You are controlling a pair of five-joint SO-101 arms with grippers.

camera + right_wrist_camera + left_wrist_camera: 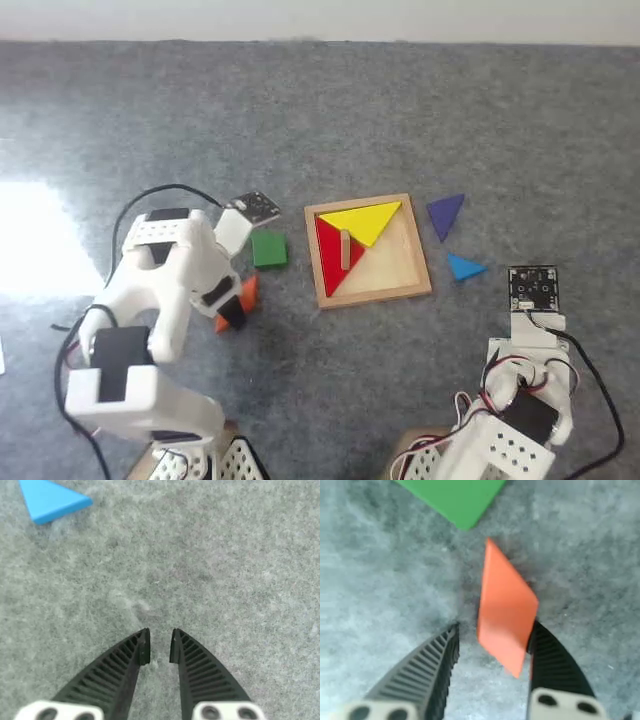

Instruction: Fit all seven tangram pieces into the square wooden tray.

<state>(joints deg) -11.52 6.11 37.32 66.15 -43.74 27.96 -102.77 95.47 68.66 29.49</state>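
Near the middle of the grey surface (450, 120): the square wooden tray (405, 265), partly filled. Inside it, a yellow triangle (365, 221) along the far edge and a red triangle (328, 258) along the side facing the left arm, meeting edge to edge. On the red one, a slim pale strip (345, 250); cannot tell what it is.

Just beside the tray on the left arm's side: a green square (268, 249), flat on the surface. A little nearer that arm's base: an orange parallelogram (506, 615). Left gripper (494, 626) low over it, fingers (440, 655) spread wide to either side, one touching the piece's edge, the other well clear of it; not clamped.

On the tray's other side: a purple triangle (445, 213) and a blue triangle (463, 266), both outside the tray and apart from each other.

Right gripper (159, 632) over bare surface, near the blue triangle, fingers (197, 665) drawn almost together with a thin gap at the tips, gripping nothing.
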